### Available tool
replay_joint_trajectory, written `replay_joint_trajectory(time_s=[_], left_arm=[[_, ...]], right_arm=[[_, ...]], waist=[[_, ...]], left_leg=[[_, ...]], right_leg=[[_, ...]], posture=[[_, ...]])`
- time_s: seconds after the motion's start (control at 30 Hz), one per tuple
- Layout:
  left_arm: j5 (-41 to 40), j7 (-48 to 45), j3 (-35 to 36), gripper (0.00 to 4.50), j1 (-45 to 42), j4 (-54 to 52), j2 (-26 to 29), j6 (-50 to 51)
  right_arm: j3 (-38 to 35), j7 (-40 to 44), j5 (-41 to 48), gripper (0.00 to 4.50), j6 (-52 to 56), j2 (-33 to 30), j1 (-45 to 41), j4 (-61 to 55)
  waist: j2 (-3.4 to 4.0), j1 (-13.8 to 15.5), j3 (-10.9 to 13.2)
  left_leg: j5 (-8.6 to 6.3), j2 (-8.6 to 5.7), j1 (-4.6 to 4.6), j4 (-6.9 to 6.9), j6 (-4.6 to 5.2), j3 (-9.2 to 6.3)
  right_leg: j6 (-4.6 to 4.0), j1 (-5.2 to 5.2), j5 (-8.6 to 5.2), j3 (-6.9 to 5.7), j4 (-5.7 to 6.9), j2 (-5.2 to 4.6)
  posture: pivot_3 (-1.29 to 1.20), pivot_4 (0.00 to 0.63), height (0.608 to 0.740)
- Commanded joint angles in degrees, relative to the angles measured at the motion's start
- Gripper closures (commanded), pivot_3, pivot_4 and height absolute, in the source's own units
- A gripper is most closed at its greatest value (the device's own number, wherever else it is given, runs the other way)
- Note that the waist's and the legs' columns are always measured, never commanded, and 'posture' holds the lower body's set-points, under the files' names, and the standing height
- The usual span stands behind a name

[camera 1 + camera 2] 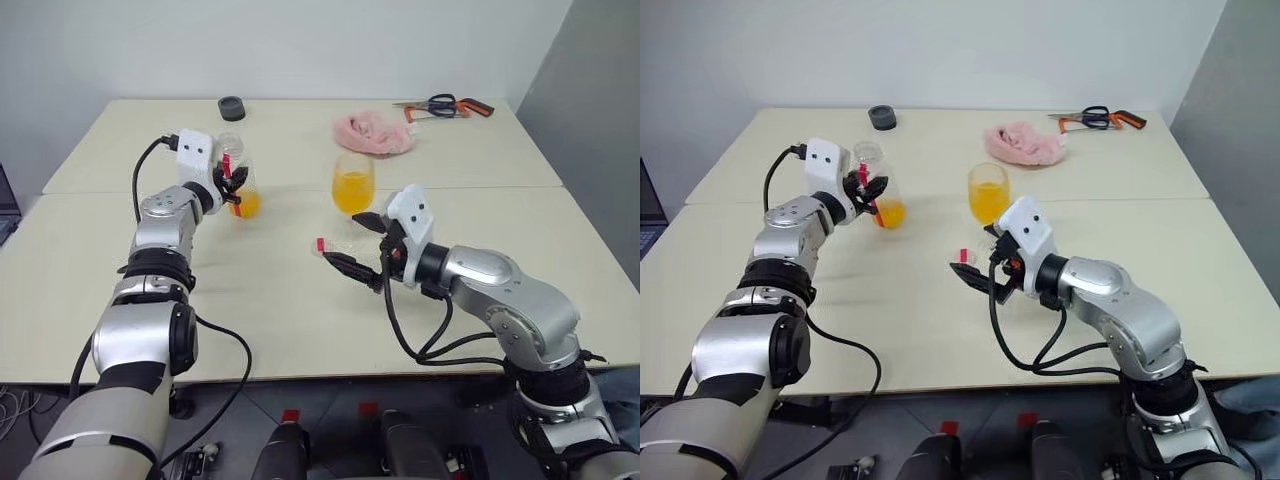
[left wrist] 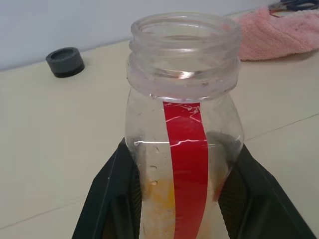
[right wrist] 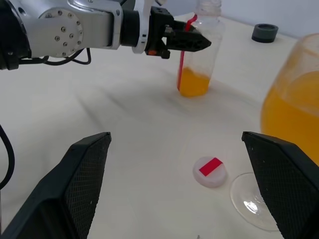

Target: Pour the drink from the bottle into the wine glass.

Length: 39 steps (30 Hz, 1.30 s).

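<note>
left end effector [image 1: 232, 183] was clamped on the bottle [image 1: 238, 178], upright, mouth open, bit of drink [image 1: 247, 206] left so nothing spills | right end effector [image 3: 179, 186] was spread wide, empty, wine glass [image 1: 352, 190] just beyond it, mostly full | cap [image 3: 210, 171] on counter [image 1: 300, 300] between its fingers

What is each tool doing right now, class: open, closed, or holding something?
Left tool: closed on the bottle.
Right tool: open, holding nothing.

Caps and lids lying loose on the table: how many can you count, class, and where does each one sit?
2. A small white cap with a red mark lies by the wine glass foot; a dark round lid sits at the table's far side. None seem hidden.
</note>
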Motion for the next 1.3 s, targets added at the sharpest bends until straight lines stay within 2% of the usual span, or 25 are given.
replay_joint_trajectory(time_s=[0.03, 0.27, 0.57, 0.83, 1.03, 1.13, 1.3], left_arm=[[-2.54, 1.21, 2.7, 2.86, 0.11, -1.91, 0.95, 2.54], [-1.36, 3.08, 2.26, 2.86, 1.14, -0.93, 1.21, 3.46], [-0.3, 3.25, 0.59, 0.01, 3.64, -4.76, 0.61, 1.18], [-0.18, 3.81, 0.17, 0.01, 8.38, -11.27, -0.25, -1.81], [-4.12, 4.08, 3.04, 0.01, 18.44, -24.48, -2.04, -1.7], [-4.84, 6.49, 4.16, 0.01, 23.14, -31.04, -2.58, -1.13], [-3.92, 12.22, 4.98, 0.01, 34.58, -45.04, -4.81, 1.34]], right_arm=[[0.22, -0.23, -0.92, 0.0, -0.99, 1.0, -1.96, -0.47], [0.39, 0.3, -1.73, 0.0, -1.09, 2.13, -2.67, -0.04], [-0.41, 1.25, -1.04, 0.0, -1.14, 1.72, -2.06, -0.2], [-2.19, 3.63, -1.44, 0.0, -4.35, -1.49, 1.7, -0.86], [-4.6, 3.55, -5.64, 0.0, -16.78, -3.54, 13.29, -1.81], [-7.04, 3.14, -7.64, 0.0, -25.47, -1.99, 19.3, -0.15], [-12.16, -4.73, -11.99, 0.0, -40.64, 6.99, 27.78, 9.41]], waist=[[0.0, -0.05, 0.0], [0.0, -0.08, -0.02], [0.01, -0.11, -0.04], [0.0, 0.06, -0.04], [-0.01, 0.14, -0.04], [-0.01, 0.15, -0.04], [-0.05, 0.37, -0.17]], left_leg=[[0.0, 0.0, 0.01, 0.0, 0.0, 0.0], [0.0, 0.01, 0.04, 0.0, 0.0, 0.02], [0.0, 0.03, 0.05, 0.0, 0.0, 0.02], [0.0, 0.0, 0.03, 0.0, 0.0, 0.05], [-0.01, 0.03, 0.03, -0.04, 0.01, 0.05], [0.0, 0.06, 0.04, -0.03, 0.01, 0.07], [-0.01, 0.08, 0.15, -0.08, 0.0, 0.11]], right_leg=[[0.0, 0.0, 0.0, 0.0, 0.0, 0.0], [0.0, 0.0, 0.0, 0.01, 0.03, 0.0], [0.0, -0.02, 0.0, 0.01, 0.05, 0.01], [0.0, 0.0, 0.0, 0.04, 0.02, -0.03], [0.0, -0.01, 0.0, 0.06, -0.02, -0.02], [0.0, -0.01, 0.0, 0.07, 0.01, -0.02], [0.0, 0.07, 0.0, 0.14, 0.01, -0.02]], posture=[[0.0, 0.15, 0.74], [0.0, 0.15, 0.74], [0.0, 0.15, 0.74], [0.0, 0.15, 0.74], [0.0, 0.15, 0.74], [0.0, 0.15, 0.74], [0.0, 0.15, 0.74]])
